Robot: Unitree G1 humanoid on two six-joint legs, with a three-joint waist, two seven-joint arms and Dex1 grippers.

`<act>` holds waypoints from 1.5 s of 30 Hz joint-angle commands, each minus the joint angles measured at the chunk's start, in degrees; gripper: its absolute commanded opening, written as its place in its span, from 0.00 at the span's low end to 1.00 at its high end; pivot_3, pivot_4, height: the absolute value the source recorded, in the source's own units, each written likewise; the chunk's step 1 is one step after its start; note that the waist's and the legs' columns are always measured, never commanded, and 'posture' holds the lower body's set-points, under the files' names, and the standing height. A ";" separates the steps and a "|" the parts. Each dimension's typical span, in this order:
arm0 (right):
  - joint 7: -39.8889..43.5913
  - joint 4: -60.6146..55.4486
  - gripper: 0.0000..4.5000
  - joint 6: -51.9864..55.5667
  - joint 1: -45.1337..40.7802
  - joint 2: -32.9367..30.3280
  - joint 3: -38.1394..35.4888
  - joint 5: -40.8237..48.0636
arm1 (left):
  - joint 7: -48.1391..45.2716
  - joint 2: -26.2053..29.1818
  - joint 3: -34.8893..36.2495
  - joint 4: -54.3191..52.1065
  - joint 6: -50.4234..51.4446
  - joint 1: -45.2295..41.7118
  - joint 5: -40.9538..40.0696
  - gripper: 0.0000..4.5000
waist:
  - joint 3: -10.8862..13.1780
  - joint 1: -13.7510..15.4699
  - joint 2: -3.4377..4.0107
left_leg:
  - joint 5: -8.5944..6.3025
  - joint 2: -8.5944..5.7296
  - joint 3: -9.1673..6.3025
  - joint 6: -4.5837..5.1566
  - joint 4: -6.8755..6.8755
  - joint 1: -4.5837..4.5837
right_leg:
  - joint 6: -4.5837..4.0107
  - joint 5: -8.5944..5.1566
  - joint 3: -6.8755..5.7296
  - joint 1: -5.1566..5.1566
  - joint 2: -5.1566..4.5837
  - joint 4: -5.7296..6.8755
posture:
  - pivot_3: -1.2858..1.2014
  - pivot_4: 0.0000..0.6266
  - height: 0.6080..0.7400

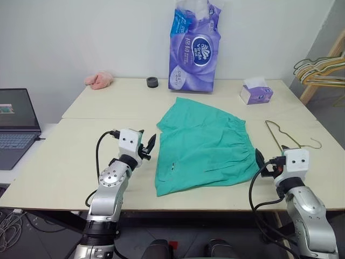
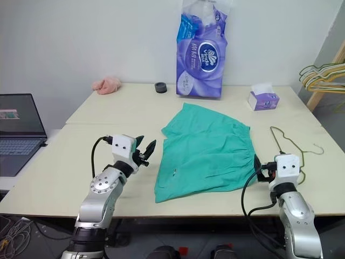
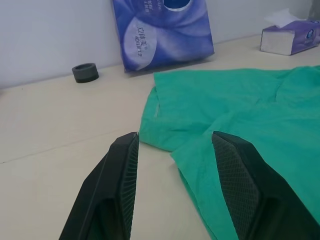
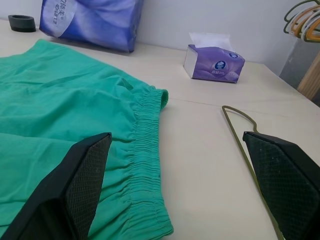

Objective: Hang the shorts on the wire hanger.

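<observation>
The teal-green shorts [image 1: 207,145] lie flat in the middle of the table [image 1: 70,162], their gathered waistband [image 4: 147,145] towards the right side. Right of them on the table lies the thin olive-gold wire hanger [image 1: 284,137], its hook pointing right. My left gripper [image 1: 147,143] hovers level just left of the shorts' edge, open with nothing between its fingers [image 3: 122,170]. Near the table's front right edge, my right gripper [image 4: 177,136] stands wide open and empty, with the waistband on one side and the hanger's wire [image 4: 240,135] on the other.
A purple tissue-roll pack [image 1: 197,48] stands at the back wall with a black ring [image 1: 152,82] beside it. A tissue box [image 1: 256,93] sits back right, a pink fluffy cloth [image 1: 98,80] back left. A laptop [image 1: 16,124] is far left, a bunch of hangers [image 1: 323,69] far right.
</observation>
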 commanded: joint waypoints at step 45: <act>34.18 -12.78 1.00 1.96 10.21 -24.64 9.86 8.31 | -48.11 24.99 -18.64 -0.96 4.70 -6.28 -5.57 1.00 | 0.08 -1.42 0.07 | -0.28 0.06 -0.04 0.17 -0.10 0.90 | 0.05 -0.89 -0.05 0.92 -0.07 -0.14 | 0.49 0.05 1.00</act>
